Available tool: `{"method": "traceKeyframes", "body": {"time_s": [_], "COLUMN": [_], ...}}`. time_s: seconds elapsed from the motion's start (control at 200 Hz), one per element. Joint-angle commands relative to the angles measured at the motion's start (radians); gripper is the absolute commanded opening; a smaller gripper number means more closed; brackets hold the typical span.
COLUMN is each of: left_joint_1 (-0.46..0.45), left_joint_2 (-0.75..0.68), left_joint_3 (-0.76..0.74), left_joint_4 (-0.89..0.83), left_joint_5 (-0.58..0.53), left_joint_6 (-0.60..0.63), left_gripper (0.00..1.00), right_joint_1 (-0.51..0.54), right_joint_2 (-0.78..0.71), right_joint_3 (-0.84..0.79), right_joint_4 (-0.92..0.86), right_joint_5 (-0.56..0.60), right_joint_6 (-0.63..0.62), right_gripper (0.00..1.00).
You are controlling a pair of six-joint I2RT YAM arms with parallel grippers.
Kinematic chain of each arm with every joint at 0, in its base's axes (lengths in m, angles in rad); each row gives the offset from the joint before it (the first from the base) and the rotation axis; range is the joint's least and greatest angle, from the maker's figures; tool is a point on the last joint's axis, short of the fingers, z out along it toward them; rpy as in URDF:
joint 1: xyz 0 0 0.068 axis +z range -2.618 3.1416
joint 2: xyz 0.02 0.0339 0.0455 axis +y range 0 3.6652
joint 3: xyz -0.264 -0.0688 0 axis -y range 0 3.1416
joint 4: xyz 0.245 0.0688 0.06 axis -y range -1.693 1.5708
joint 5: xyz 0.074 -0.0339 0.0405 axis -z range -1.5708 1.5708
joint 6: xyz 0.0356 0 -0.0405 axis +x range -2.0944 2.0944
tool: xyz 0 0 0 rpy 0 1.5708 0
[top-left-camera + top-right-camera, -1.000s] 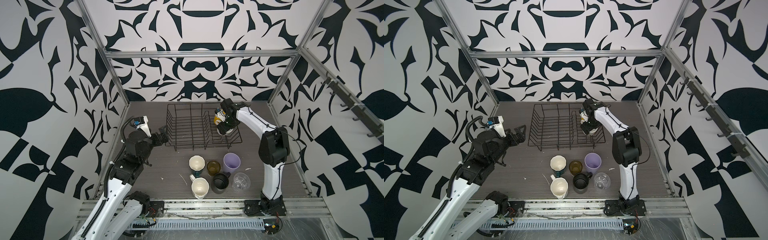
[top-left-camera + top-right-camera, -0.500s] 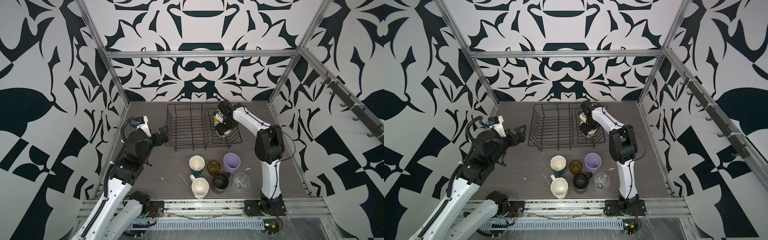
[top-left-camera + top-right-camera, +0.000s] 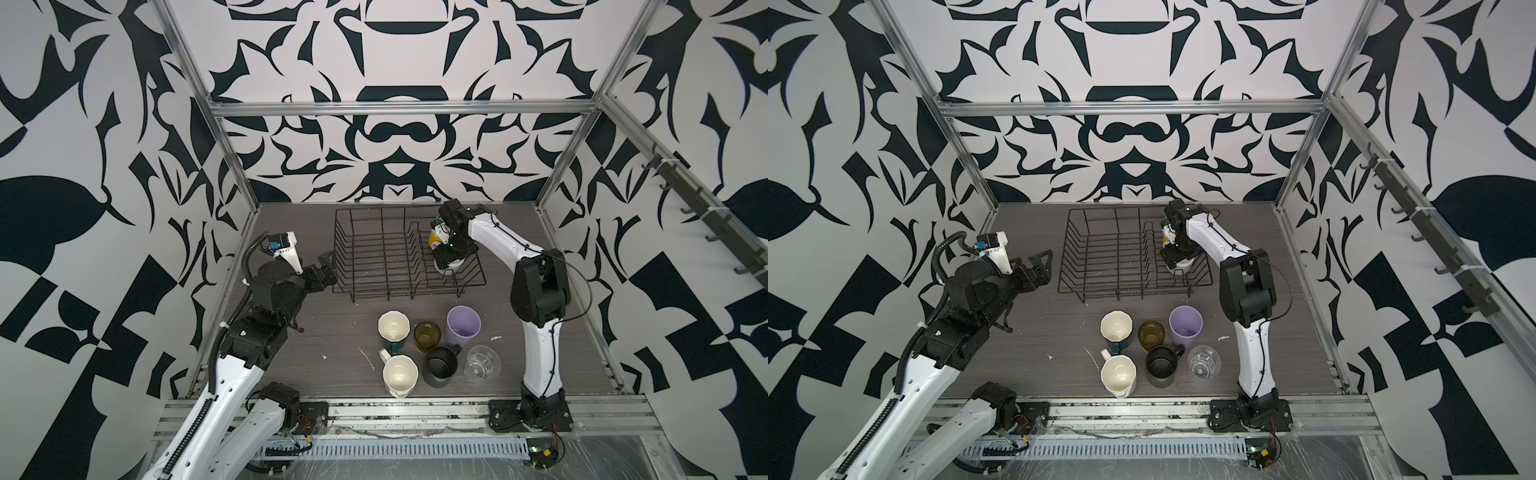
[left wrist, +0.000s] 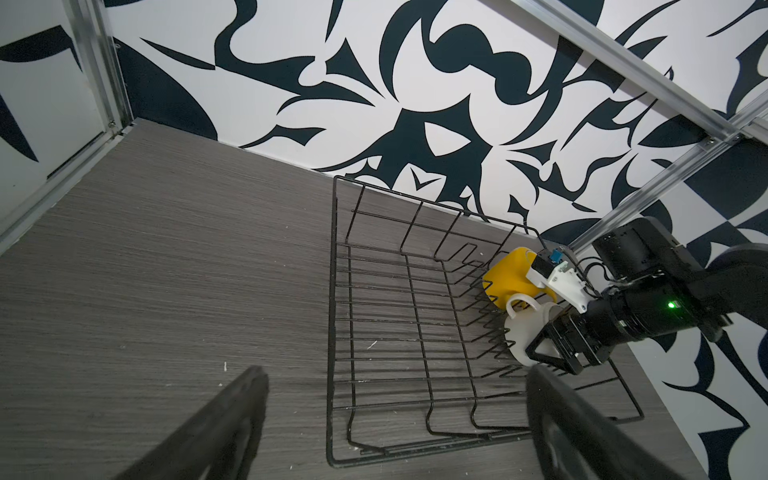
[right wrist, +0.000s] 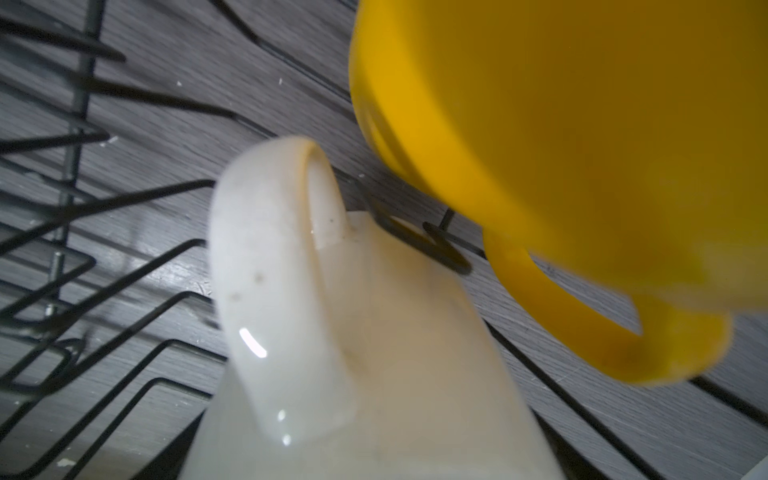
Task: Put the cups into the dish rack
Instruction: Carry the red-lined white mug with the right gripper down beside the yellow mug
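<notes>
White mug (image 4: 527, 329), gripped by right hand (image 3: 448, 262), at dish rack (image 3: 343, 253) edge; left hand (image 3: 328, 268) open.

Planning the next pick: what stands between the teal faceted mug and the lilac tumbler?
The amber glass stands between the teal faceted mug and the lilac tumbler, close beside both. Both top views show it.

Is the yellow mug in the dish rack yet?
In: the yellow mug lies tipped on the wires inside the dish rack.
</notes>
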Motion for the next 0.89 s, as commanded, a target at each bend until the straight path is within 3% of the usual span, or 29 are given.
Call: {"method": "traceKeyframes", "body": {"time_s": [0.0, 0.175, 0.395, 0.63, 0.89], "left_joint_1": [0.003, 0.003, 0.003, 0.002, 0.002], "left_joint_2": [-0.006, -0.008, -0.011, -0.015, -0.017], "left_joint_3": [0.005, 0.004, 0.001, 0.000, 0.002], "left_joint_4": [-0.019, -0.020, -0.024, -0.029, -0.042], "left_joint_5": [-0.001, -0.002, -0.005, -0.012, -0.021], "left_joint_6": [0.006, 0.006, 0.006, 0.006, 0.007], "left_gripper": [0.99, 0.99, 0.99, 0.99, 0.99], "right_joint_1": [-0.015, -0.016, -0.016, -0.016, -0.015], "right_joint_2": [-0.010, -0.010, -0.025, -0.039, -0.047], "right_joint_3": [0.040, 0.039, 0.029, 0.025, 0.031], "right_joint_4": [-0.024, -0.026, -0.015, -0.010, -0.014], "right_joint_5": [0.044, 0.042, 0.044, 0.029, 0.030], "right_joint_6": [0.029, 0.036, 0.043, 0.044, 0.048], "right_gripper": [0.49, 0.54, 0.71, 0.77, 0.90]}}
